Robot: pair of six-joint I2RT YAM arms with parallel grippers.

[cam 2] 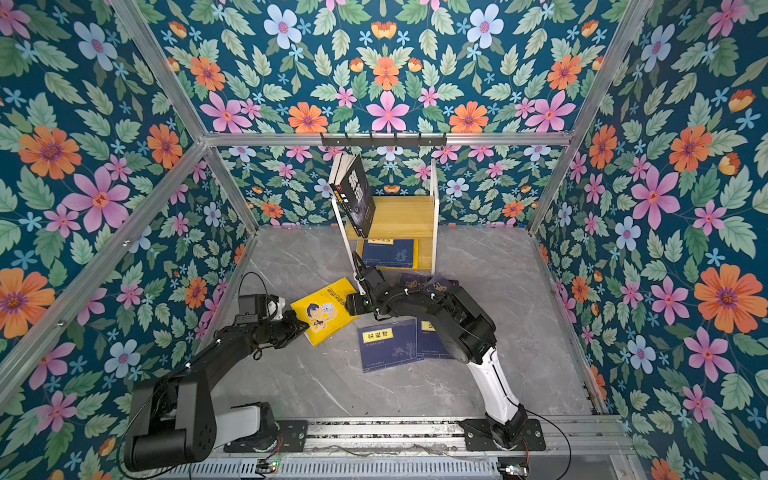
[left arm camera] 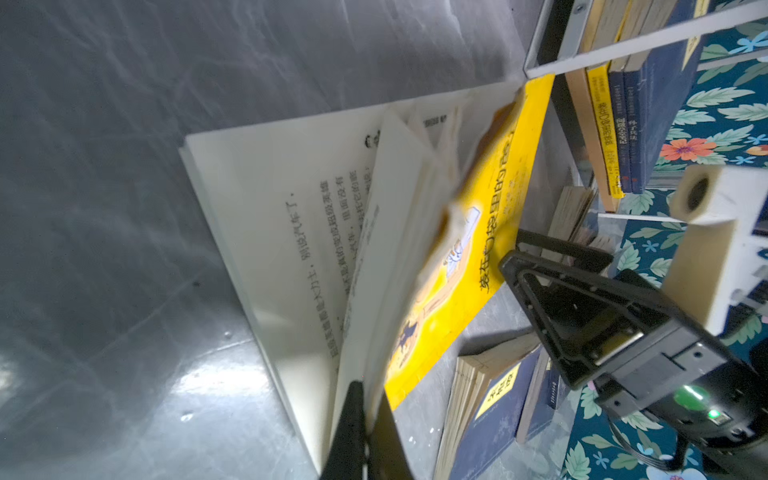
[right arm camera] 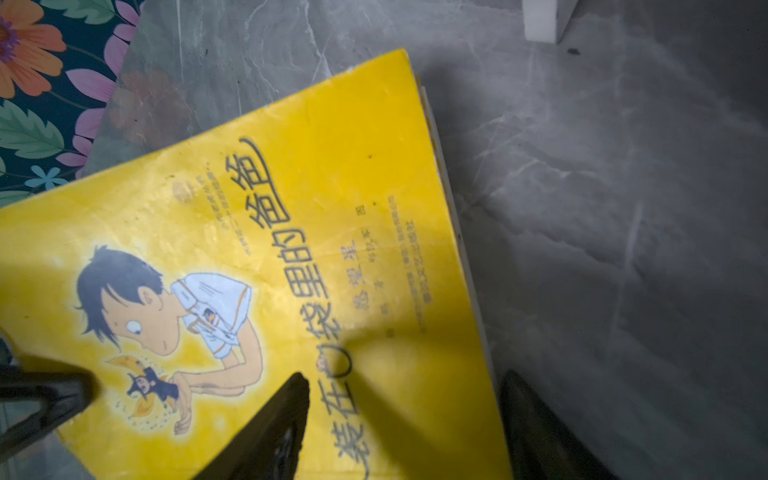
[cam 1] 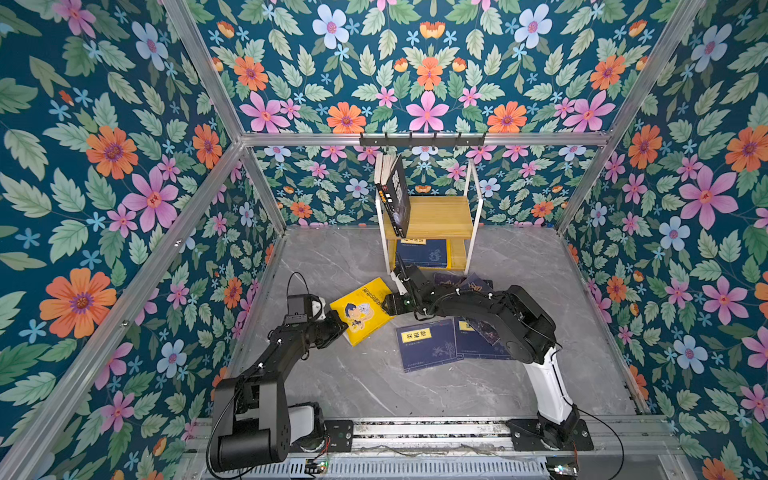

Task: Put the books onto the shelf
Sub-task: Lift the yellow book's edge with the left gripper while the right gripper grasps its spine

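Note:
A yellow cartoon-cover book lies on the grey floor in front of the shelf. My left gripper is shut on its near corner, pinching cover and pages, and the book fans open. My right gripper stands open over the book's far edge, one finger above the cover, one past it. A black book leans on the top tier. A navy book lies on the lower tier.
Two navy books lie on the floor under the right arm, and purple-blue ones sit behind it by the shelf's foot. A black hook rail runs above the shelf. Floral walls close in three sides.

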